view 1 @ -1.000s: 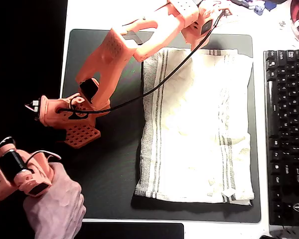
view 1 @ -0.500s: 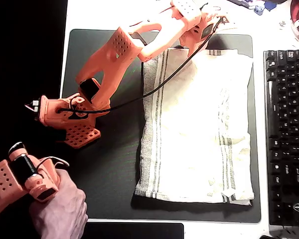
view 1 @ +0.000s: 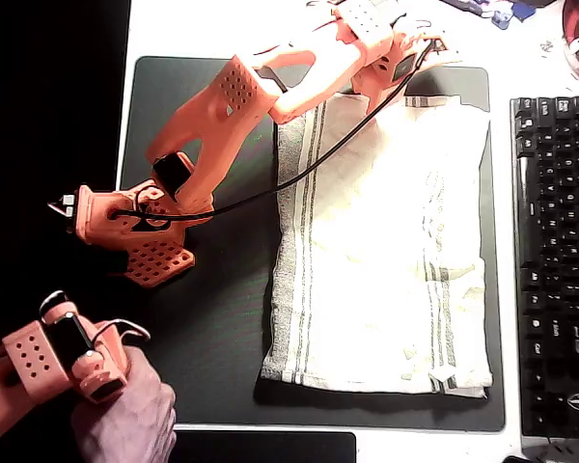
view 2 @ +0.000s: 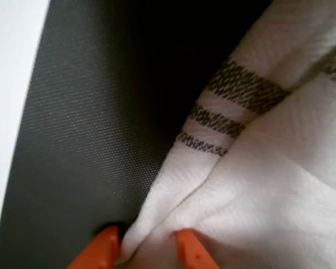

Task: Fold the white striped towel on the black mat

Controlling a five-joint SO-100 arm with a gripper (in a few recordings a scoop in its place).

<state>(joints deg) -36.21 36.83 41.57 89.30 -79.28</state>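
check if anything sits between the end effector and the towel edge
Nothing visible does. In the wrist view the end effector already has a bunched fold of the white striped towel between its orange fingers, over the black mat.

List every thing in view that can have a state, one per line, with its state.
White terry towel with thin grey stripes: spread flat on the mat, top edge bunched between the fingers.
Large flat black desk mat: lying flat on the table, towel on it.
Orange two-finger end effector: shut on the towel's edge at the mat's top.
Black keyboard: lying right of the mat, untouched.
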